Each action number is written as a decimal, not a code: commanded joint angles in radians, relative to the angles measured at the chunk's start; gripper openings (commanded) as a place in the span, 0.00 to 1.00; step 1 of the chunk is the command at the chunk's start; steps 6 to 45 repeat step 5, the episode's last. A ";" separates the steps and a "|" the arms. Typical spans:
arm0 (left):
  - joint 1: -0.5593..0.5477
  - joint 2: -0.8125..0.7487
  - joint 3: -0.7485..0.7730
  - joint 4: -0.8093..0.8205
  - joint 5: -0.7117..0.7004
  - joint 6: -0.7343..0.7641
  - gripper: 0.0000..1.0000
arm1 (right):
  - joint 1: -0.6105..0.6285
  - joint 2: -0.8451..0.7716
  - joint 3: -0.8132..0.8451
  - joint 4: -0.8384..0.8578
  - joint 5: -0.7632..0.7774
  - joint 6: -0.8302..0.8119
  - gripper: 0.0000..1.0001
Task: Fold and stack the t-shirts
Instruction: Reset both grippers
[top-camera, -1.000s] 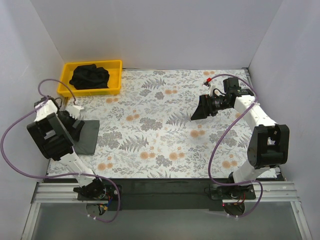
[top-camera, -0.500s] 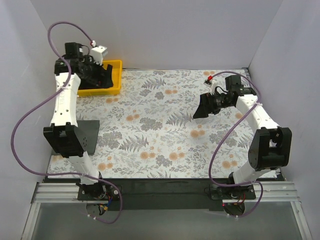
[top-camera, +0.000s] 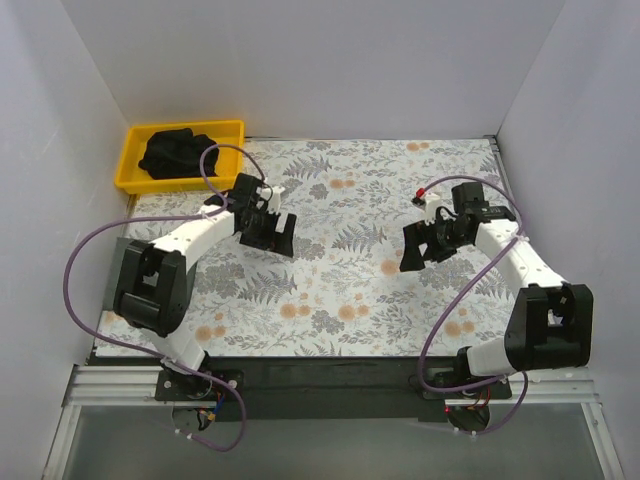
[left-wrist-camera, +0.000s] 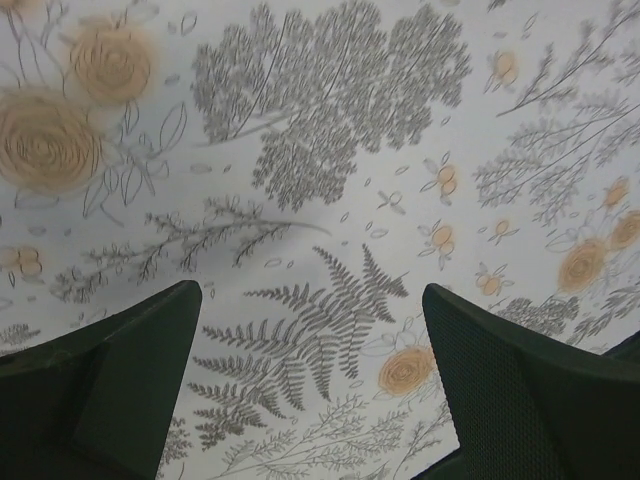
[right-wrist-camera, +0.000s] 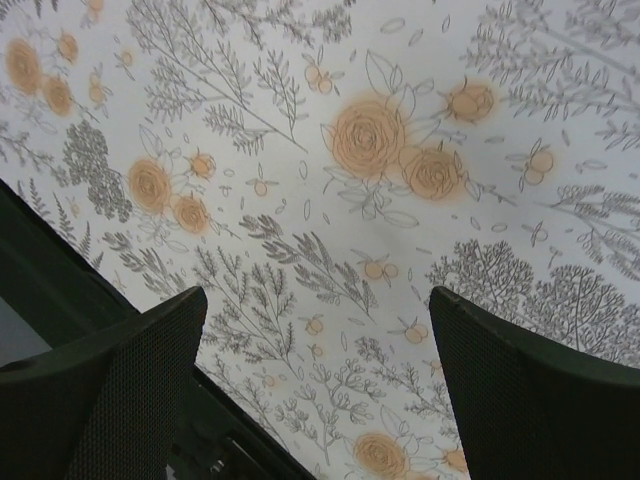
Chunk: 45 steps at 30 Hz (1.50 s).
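Dark t-shirts (top-camera: 178, 152) lie crumpled in a heap inside the yellow tray (top-camera: 228, 178) at the back left. My left gripper (top-camera: 268, 232) hangs open over the flowered table top, right of the tray and well clear of it. In the left wrist view the left gripper (left-wrist-camera: 310, 295) has only the printed cloth between its black fingers (left-wrist-camera: 110, 390). My right gripper (top-camera: 420, 245) is open over the right half of the table. The right wrist view shows the right gripper (right-wrist-camera: 318, 295) empty too. No shirt appears in either wrist view.
White walls close the table in on the left, back and right. The left arm's elbow (top-camera: 150, 285) stands low at the table's left edge. A dark rail (top-camera: 330, 375) runs along the near edge, and its edge shows at the lower left of the right wrist view.
The left arm swung from the left edge up over the tray, then out to the table's middle left. Its elbow now covers the spot where flat dark cloth lay. The right gripper dropped slightly nearer.
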 joint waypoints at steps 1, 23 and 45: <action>0.019 -0.156 -0.113 0.127 -0.076 -0.037 0.93 | -0.006 -0.048 -0.033 0.015 0.039 -0.026 0.98; 0.019 -0.215 -0.122 0.110 -0.076 -0.053 0.93 | -0.006 -0.066 -0.046 0.021 0.026 -0.018 0.98; 0.019 -0.215 -0.122 0.110 -0.076 -0.053 0.93 | -0.006 -0.066 -0.046 0.021 0.026 -0.018 0.98</action>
